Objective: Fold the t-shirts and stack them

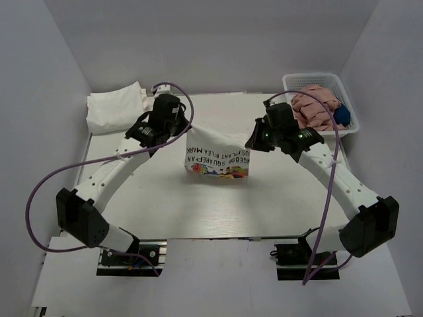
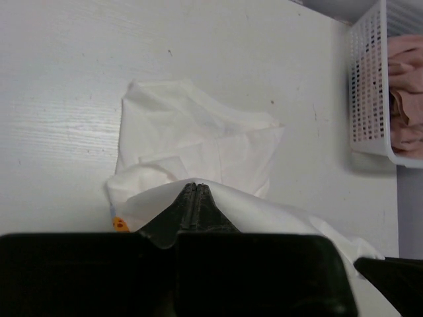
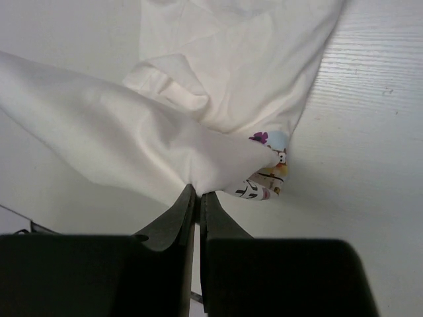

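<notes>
White wood-grain table (image 1: 198, 205), seen from above. Nearest the viewer, the two arm bases stand at the table edge, on the near side of the printed t-shirt (image 1: 218, 158). The t-shirt is at mid-table, stretched between the two claws, with coloured prints and dark lettering facing the viewer and its remaining cloth lying on the surface beyond. The left gripper (image 2: 193, 187) is pinched tight on the shirt's left upper edge; the right gripper (image 3: 197, 195) is pinched likewise on the right upper edge, beside the prints. Beyond and left of the t-shirt, a folded white bundle (image 1: 115, 109) rests at the far-left corner. Beyond and right of it, a white basket (image 1: 314, 77) holds pink cloth (image 1: 316, 105). Plain pale walls (image 1: 231, 39) enclose the table behind and at both sides.
</notes>
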